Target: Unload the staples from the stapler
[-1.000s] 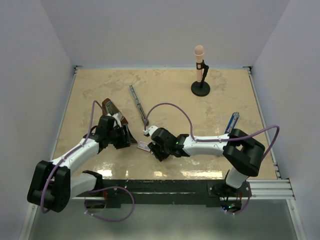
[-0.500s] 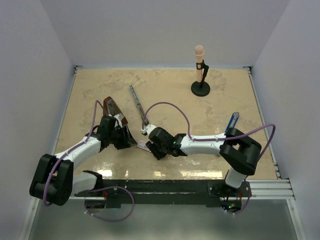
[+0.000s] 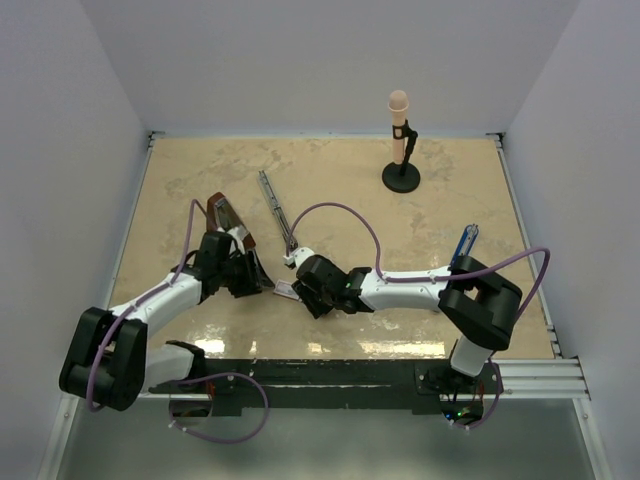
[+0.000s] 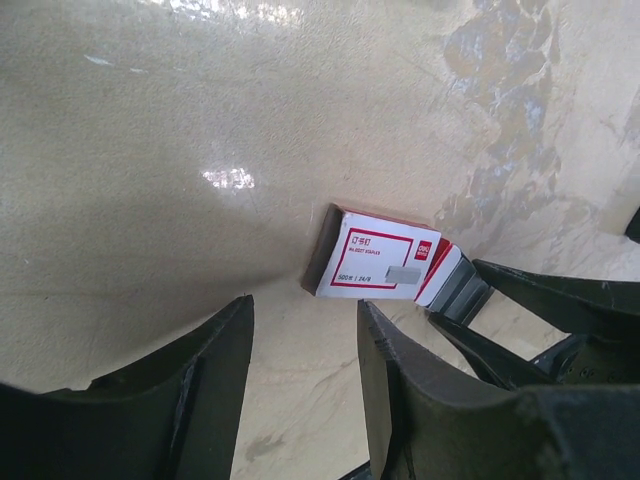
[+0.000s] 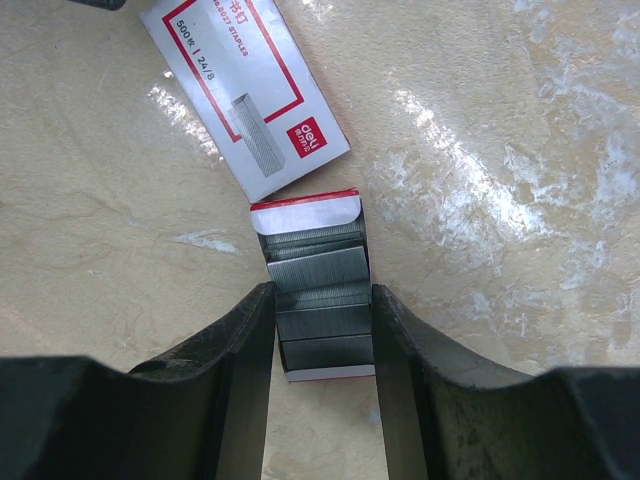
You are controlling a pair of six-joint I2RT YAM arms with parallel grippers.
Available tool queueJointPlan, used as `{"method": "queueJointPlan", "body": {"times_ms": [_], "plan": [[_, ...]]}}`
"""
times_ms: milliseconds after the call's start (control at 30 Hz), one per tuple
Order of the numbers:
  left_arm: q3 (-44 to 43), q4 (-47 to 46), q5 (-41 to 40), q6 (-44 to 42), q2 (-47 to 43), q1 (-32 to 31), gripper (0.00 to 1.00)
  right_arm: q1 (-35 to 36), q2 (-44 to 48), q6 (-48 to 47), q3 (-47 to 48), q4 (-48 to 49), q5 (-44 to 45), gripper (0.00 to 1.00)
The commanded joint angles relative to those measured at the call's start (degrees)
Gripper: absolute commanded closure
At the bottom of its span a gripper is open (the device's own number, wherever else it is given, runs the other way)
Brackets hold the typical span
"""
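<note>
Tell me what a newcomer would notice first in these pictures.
Near the front edge of the table, the right gripper pinches a slid-out tray packed with silvery staple strips, its red-and-white sleeve lying just beyond. The left gripper hangs open facing that sleeve. Far back right stands a microphone.

From above, the small red-and-white cardboard box (image 3: 288, 291) shows as a small pale patch between the pincers. The right pincer's (image 5: 322, 300) black fingers (image 5: 245, 380) hide the sides of the box's grey-filled inner tray (image 5: 318, 265).
</note>
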State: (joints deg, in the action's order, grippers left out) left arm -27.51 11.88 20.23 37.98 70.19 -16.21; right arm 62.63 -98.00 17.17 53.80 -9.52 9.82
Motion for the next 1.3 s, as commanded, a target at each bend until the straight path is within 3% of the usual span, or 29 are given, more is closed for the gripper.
{"method": "queueJointPlan", "body": {"times_ms": [0,300,767,1267], "plan": [[-1.06,-2.13,-1.76,-0.45,-4.43,-0.84,0.50,-0.14,0.17,1.02,-0.89,0.20,2.92,0.60],[5.35,-6.25,-8.54,5.70,-18.15,-1.98,0.53,-0.32,0.35,2.52,-1.86,1.43,3.97,0.60],[8.25,-4.23,-24.88,15.01,-24.93,-12.09,0.53,-0.93,1.84,3.75,-1.42,-0.41,8.72,0.60],[11.33,-7.83,-24.27,18.10,-22.38,-12.09,0.53,-4.01,1.05,0.77,-0.80,1.60,5.57,0.60]]}}
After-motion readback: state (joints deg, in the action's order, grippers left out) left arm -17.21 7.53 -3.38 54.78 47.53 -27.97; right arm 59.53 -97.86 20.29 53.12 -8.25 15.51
